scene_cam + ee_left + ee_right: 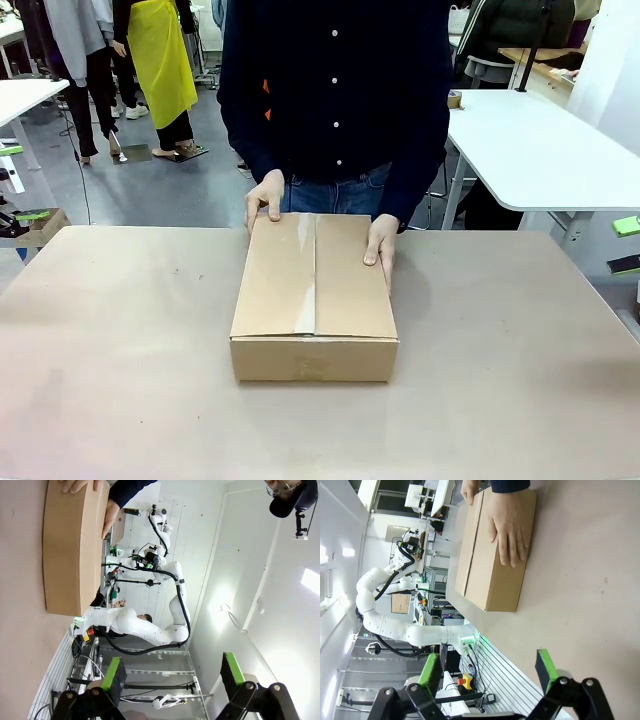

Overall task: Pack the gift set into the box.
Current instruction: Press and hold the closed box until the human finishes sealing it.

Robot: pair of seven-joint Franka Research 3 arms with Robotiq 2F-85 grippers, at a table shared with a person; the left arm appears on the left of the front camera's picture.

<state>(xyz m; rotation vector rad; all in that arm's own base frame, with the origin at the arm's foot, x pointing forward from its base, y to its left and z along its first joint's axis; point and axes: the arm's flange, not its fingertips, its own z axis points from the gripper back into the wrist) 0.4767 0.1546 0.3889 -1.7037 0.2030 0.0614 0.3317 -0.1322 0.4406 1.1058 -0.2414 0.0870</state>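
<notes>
Since both grippers are spread wide with nothing between their pads, neither has any hold on the job at this moment. The left gripper (172,675) hangs off to the side of the table (120,350), looking past one end of the box (315,300). The right gripper (487,669) hangs off the other side, well apart from the box too.

The box sits in the middle of the table, toward the person's edge. Its top flaps are folded shut and meet along a seam (315,270) running toward the robot. A pale shiny strip lies along that seam; it may be tape, but I cannot tell for sure. The person has one hand (265,195) at the far corner on the robot's left and the other hand (382,240) gripping the side on the robot's right, with only the thumb on the top.

With the flaps down, whether the gift set is inside cannot be told. That is the first risk: treating the packing as done when the box may hold nothing.

The second risk is the hands. If either arm came in to press or lift the flaps, it could meet a thumb resting on the lid.

The third is the box itself. It looks light, so a push from one side could slide or turn it on the smooth table. If the seam is not taped, the flaps could spring up once the hands lift.
</notes>
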